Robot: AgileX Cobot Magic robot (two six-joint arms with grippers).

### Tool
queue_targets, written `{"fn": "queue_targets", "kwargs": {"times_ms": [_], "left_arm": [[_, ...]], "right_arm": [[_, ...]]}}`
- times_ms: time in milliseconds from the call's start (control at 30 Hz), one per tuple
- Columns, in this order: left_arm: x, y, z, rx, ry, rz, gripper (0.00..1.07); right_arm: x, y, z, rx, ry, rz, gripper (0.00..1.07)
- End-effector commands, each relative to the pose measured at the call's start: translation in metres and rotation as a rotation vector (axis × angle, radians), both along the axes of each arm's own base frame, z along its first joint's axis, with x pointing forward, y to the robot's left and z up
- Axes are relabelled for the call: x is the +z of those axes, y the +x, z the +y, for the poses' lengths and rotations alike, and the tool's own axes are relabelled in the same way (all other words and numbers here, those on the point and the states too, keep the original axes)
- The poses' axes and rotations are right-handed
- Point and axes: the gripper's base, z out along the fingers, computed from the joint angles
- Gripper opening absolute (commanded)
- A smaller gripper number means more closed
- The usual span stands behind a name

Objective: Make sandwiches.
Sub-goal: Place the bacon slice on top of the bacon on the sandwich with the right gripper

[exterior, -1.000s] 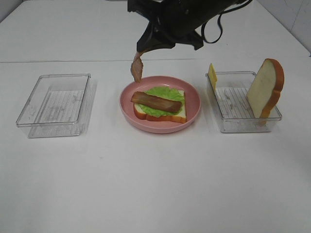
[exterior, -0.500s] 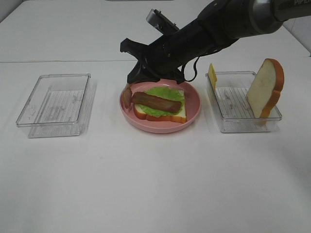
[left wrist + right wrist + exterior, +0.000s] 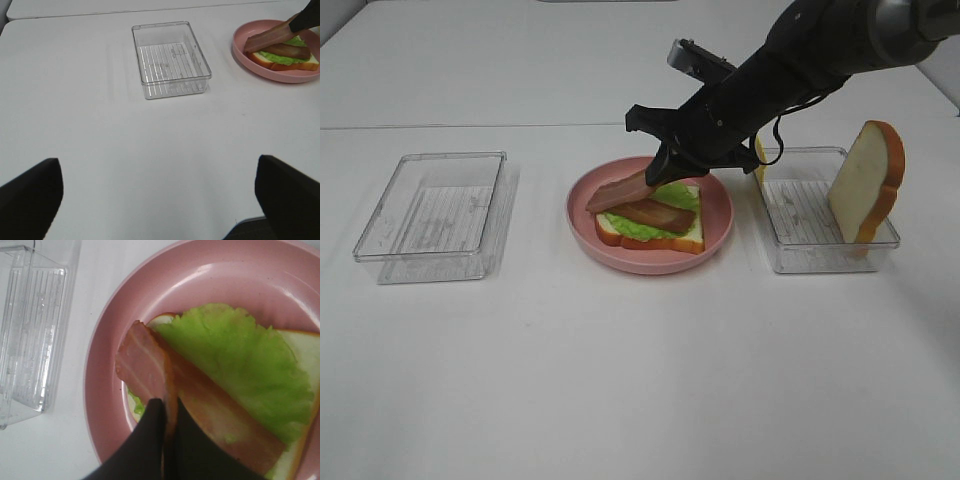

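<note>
A white counter (image 3: 620, 380) is filling the high view, with a pink plate (image 3: 716, 205) sitting near its middle. The half-built sandwich (image 3: 650, 243) is lying on that plate: a bottom bread slice (image 3: 685, 238) with orange-brown crust is carrying a green lettuce leaf (image 3: 680, 195), and one brown bacon strip (image 3: 658, 214) is resting flat across the leaf.

The right arm is reaching in from about two o'clock of the plate. Its right claw (image 3: 656, 178) is pinching closed on one end of a second bacon strip (image 3: 615, 194). That strip is slanting down from the claw toward eight o'clock, over the sandwich's nine o'clock side. In the right wrist view the dark fingers (image 3: 150, 440) are pressing together on the strip, which is crossing above the flat one. Whether its free end is touching the stack cannot be told.

At three o'clock of the plate a clear container (image 3: 810, 250) is holding a second bread slice (image 3: 865, 180), standing on edge against its far-right wall. A yellow cheese slice (image 3: 757, 155) is standing at the container's near-plate end. At nine o'clock of the plate, well apart, another clear container (image 3: 435, 215) is sitting on the counter.

The left claw (image 3: 159, 162) is hanging above bare counter with its fingers (image 3: 30, 200) spread wide, gripping nothing.
</note>
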Motion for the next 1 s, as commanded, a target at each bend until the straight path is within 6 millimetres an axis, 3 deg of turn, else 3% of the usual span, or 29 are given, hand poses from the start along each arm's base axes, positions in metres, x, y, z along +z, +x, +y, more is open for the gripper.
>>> {"fn": "queue_targets", "kwargs": {"times_ms": [33,300,433,500,533,567,600,633,667,767,1000], "left_arm": [[0.000,-0.002,0.000,-0.004,0.002,-0.023,1.00],[0.000,-0.002,0.000,-0.004,0.002,-0.023,1.00],[0.000,-0.002,0.000,-0.004,0.002,-0.023,1.00],[0.000,-0.002,0.000,-0.004,0.002,-0.023,1.00],[0.000,-0.002,0.000,-0.004,0.002,-0.023,1.00],[0.000,-0.002,0.000,-0.004,0.002,-0.023,1.00],[0.000,-0.002,0.000,-0.004,0.002,-0.023,1.00],[0.000,-0.002,0.000,-0.004,0.002,-0.023,1.00],[0.000,-0.002,0.000,-0.004,0.002,-0.023,1.00],[0.000,-0.002,0.000,-0.004,0.002,-0.023,1.00],[0.000,-0.002,0.000,-0.004,0.002,-0.023,1.00]], "right_arm": [[0.001,-0.001,-0.001,0.010,-0.032,0.000,0.00],[0.000,-0.001,-0.003,0.016,-0.057,-0.005,0.00],[0.000,-0.001,-0.003,0.018,-0.060,-0.006,0.09],[0.000,0.000,-0.003,0.013,-0.059,-0.005,0.45],[0.000,0.000,-0.003,0.013,-0.059,-0.005,0.45],[0.000,0.000,-0.003,0.011,-0.058,-0.003,0.55],[0.000,-0.001,-0.003,0.001,-0.054,0.008,0.77],[0.000,-0.001,-0.003,0.001,-0.054,0.008,0.77],[0.001,-0.001,-0.003,0.000,-0.052,0.009,0.91],[0.004,-0.002,-0.004,0.011,-0.060,0.005,0.96],[0.020,-0.006,-0.005,0.030,-0.058,-0.008,0.96]]}}
